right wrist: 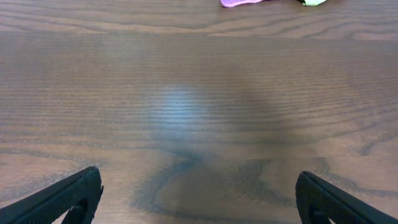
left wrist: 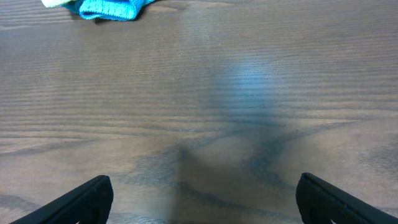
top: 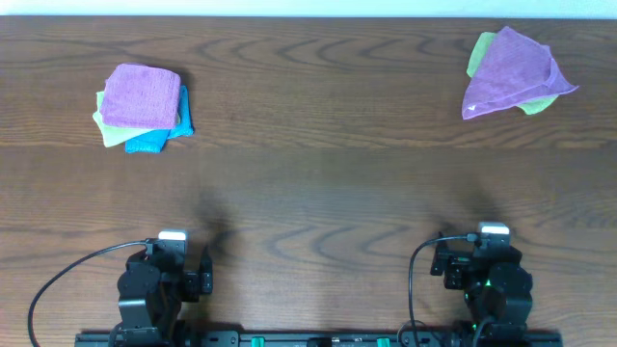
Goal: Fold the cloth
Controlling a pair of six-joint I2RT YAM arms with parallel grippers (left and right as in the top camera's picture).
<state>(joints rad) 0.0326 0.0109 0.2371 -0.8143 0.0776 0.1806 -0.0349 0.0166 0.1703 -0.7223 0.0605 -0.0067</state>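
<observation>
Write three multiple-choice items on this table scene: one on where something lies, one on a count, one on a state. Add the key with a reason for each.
1. The pinkish-purple cloth lies:
A. in the middle of the near edge
B. at the far right, over a yellow-green towel
C. at the near left corner

2. Towels in the left stack:
A. one
B. three
C. five

3. The left pincer and right pincer are:
A. both open and empty
B. both shut
C. one shut on a towel

Key:
1 B, green edges show from under it at the far right.
2 B, violet, light green and blue layers show.
3 A, each wrist view shows jaws wide apart with nothing between them.
</observation>
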